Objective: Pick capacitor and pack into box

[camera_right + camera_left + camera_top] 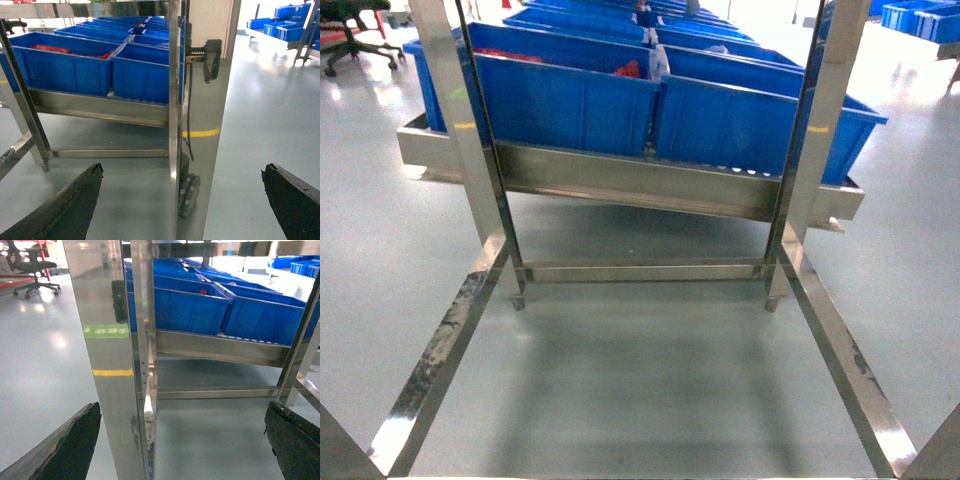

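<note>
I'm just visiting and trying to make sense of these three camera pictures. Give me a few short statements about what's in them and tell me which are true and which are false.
1. The blue bins sit in rows on a steel rack. True.
2. Both grippers are clamped on something. False: the left gripper and the right gripper are open, with only floor and a steel post between their dark fingers.
3. A pale pink box with a grey lid stands on the floor. False: no such box shows in any view.
4. Something red lies in one of the bins. True: red contents show in a bin in the right wrist view.
5. An office chair stands off to the left. True.
</note>
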